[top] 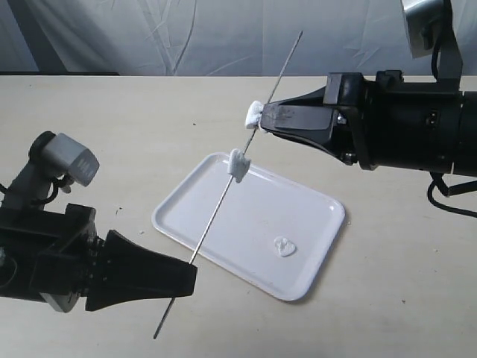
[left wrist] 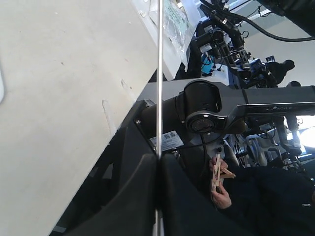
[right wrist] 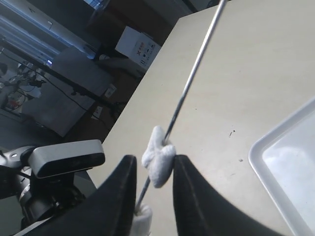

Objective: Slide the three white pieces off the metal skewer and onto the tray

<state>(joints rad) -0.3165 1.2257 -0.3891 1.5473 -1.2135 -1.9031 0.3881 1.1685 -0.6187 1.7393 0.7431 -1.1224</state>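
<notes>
Beige tabletop (top: pixel 112 112) w/ creased white backdrop sheet (top: pixel 149 37) behind, soft light.

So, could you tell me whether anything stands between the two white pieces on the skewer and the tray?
Nothing visible does. Only air shows between the tray and the lower piece; the upper piece sits between the right claw's fingers, with the lower piece next along the skewer.

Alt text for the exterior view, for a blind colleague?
A metal skewer slants above a white tray, its lower part in the shut left gripper, the right gripper straddling the upper white piece. A second piece sits mid-skewer; a third piece lies on the tray.
</notes>
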